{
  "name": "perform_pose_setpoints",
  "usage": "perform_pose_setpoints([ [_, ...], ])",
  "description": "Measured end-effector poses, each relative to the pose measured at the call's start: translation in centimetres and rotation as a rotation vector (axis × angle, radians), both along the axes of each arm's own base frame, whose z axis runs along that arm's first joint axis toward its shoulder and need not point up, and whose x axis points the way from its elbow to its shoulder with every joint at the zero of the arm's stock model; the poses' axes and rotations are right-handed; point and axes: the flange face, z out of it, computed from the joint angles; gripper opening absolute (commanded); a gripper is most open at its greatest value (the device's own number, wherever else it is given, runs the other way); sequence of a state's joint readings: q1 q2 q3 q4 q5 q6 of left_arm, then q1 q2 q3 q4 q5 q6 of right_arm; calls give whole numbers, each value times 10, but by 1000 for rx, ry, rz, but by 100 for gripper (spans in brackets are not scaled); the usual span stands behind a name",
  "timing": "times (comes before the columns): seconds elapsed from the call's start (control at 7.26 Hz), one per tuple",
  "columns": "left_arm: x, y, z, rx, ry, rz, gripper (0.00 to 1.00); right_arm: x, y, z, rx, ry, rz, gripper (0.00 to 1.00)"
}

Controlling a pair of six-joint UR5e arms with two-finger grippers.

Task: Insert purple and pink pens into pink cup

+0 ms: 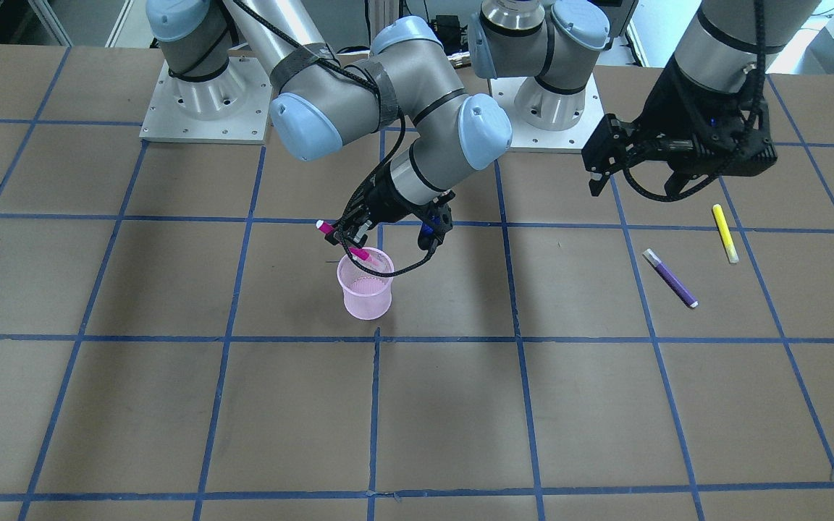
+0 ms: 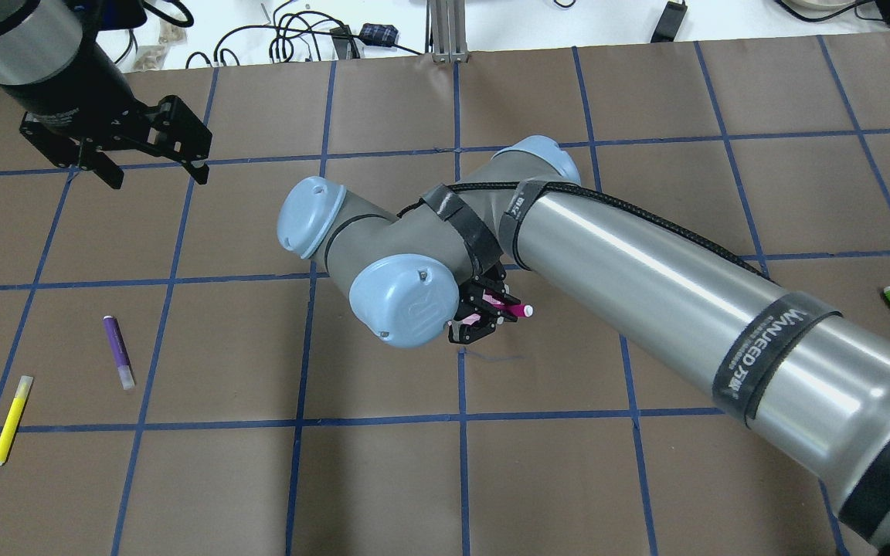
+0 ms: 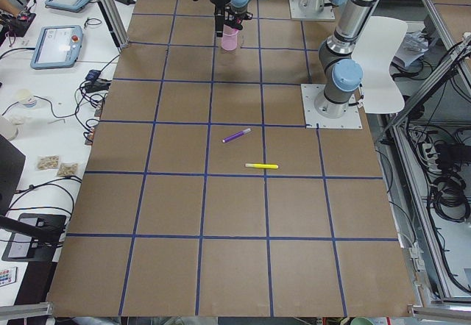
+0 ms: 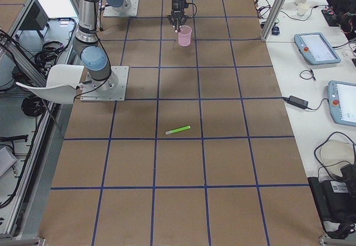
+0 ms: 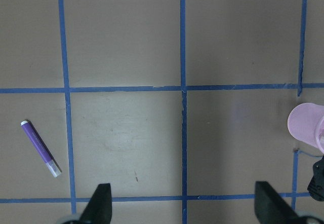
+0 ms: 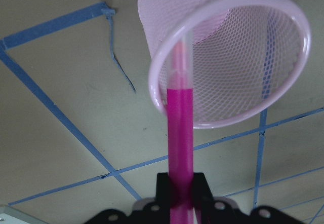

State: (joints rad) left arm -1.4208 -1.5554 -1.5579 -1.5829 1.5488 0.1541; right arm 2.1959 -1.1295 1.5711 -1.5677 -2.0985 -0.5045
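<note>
While our right pincer [image 1: 348,242] pinches the smooth magenta pen [image 6: 180,113] at a tilt, its whitish cap at the solid rim of the pale-pink wire-mesh cup [image 1: 366,297], the slim purple pen [image 1: 670,279] lies flat on the brown gridded surface [image 1: 460,420] near our spread left pincer [image 2: 159,179].

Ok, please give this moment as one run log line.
right tool: shut on pink pen, tip at pink cup rim | left tool: open, empty | purple pen: on table
</note>
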Motion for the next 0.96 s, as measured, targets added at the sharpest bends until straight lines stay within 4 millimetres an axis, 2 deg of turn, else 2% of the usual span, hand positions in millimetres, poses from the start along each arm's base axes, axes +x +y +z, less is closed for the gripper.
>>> perform_pose_setpoints([
  [0.41, 61, -11, -27, 40, 26, 9, 100, 0, -2, 6, -7, -3, 4, 100],
  [0.55, 84, -15, -40, 56, 50, 14, 100, -3, -8, 19, -21, -19, -4, 100],
  [0.69, 105, -17, -60, 71, 70, 24, 100, -14, -16, 41, -42, -55, -39, 100],
  [0.83, 121, -17, -87, 79, 79, 35, 100, -39, -28, 68, -61, -114, -106, 100],
  [0.96, 135, -16, -115, 82, 80, 46, 100, -75, -42, 97, -84, -184, -198, 100],
])
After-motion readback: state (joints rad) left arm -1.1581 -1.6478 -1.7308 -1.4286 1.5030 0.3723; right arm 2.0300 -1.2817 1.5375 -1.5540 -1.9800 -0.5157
